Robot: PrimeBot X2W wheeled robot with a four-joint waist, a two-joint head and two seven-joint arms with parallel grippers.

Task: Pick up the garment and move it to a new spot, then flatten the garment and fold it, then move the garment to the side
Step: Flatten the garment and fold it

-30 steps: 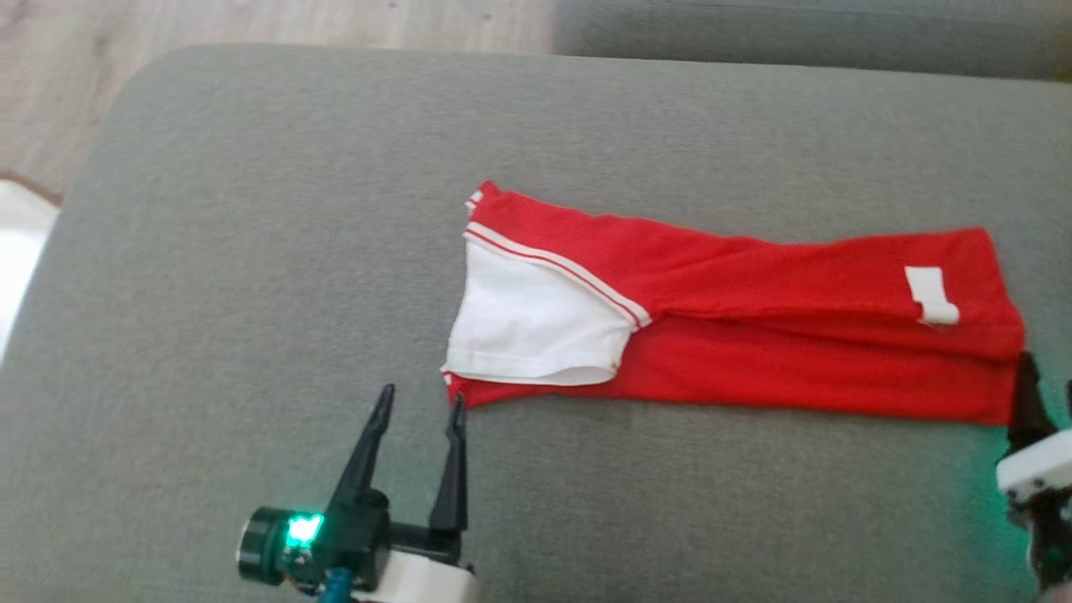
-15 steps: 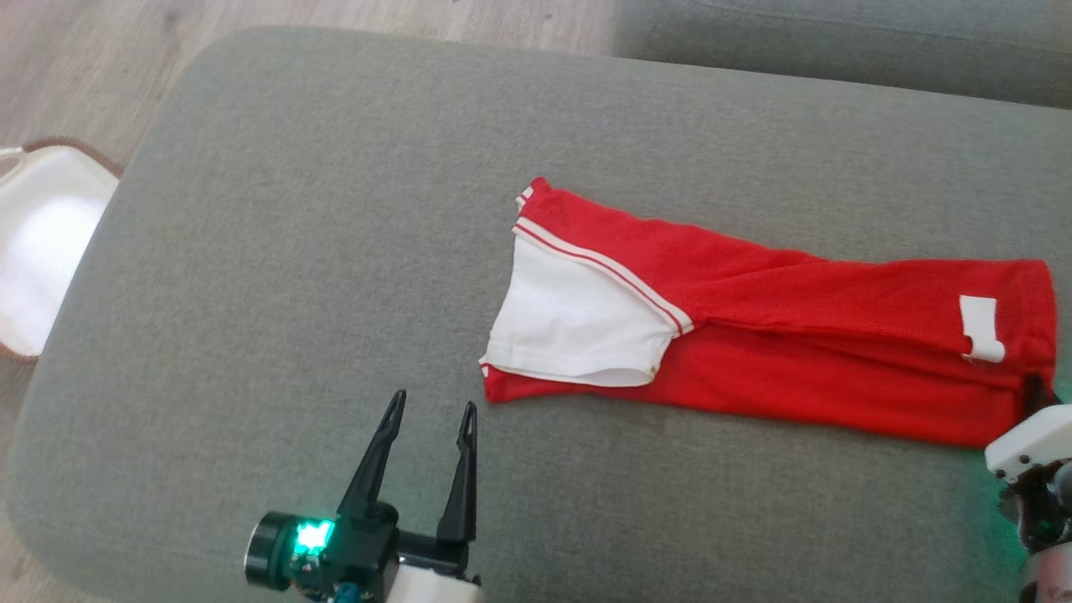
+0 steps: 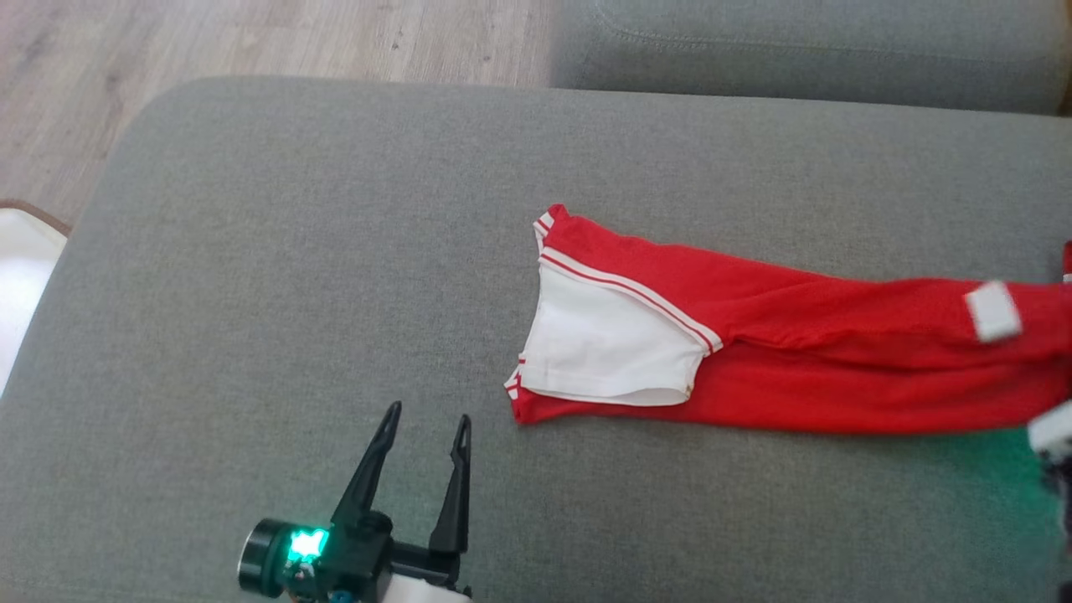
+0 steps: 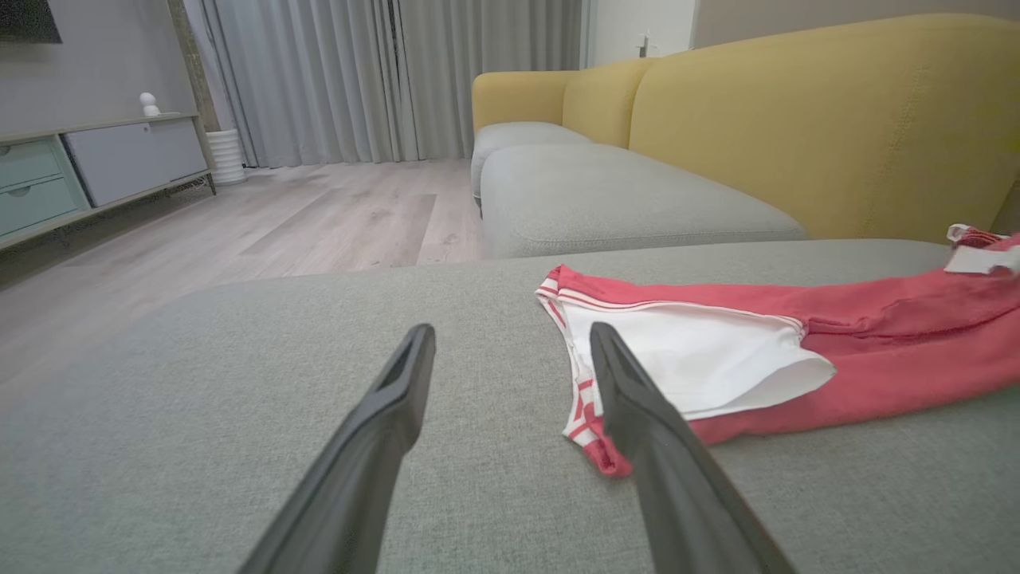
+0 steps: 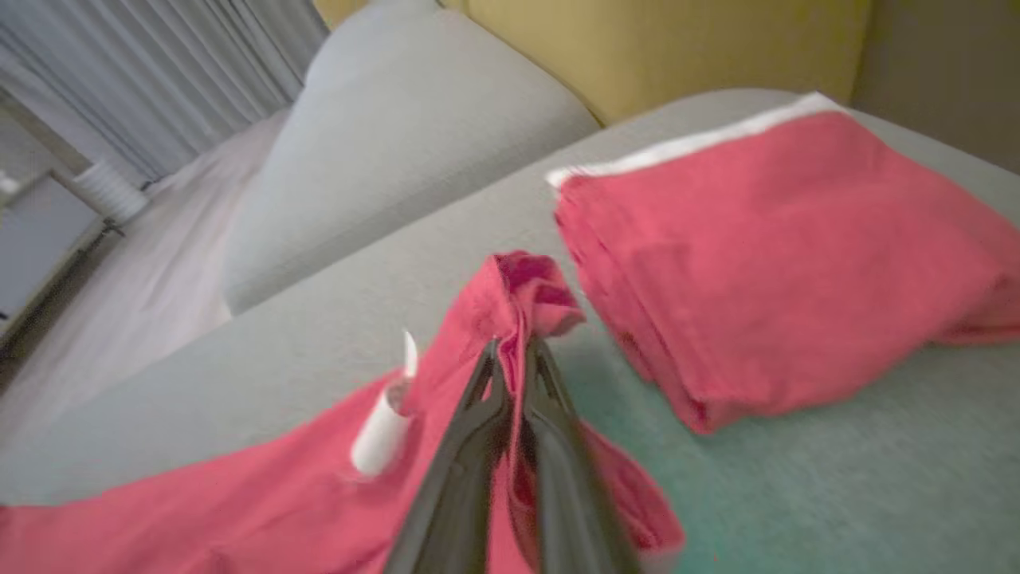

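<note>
Garment [image 3: 804, 368]: lies folded long on your grey cushion [image 3: 276, 251], long axis left to right. Right gripper [image 5: 510, 351]: clamped on its right end. Left gripper [image 3: 428, 414]: fingers apart, empty; your white-lined free end lies just ahead, slightly rightward.

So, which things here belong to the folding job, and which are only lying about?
Belongs to the job:
red and white garment
right gripper, jaws shut on the garment's end
left gripper, jaws open, near the white end
grey cushion under the garment

Just lying about:
folded red pile
yellow sofa
cabinet
</note>
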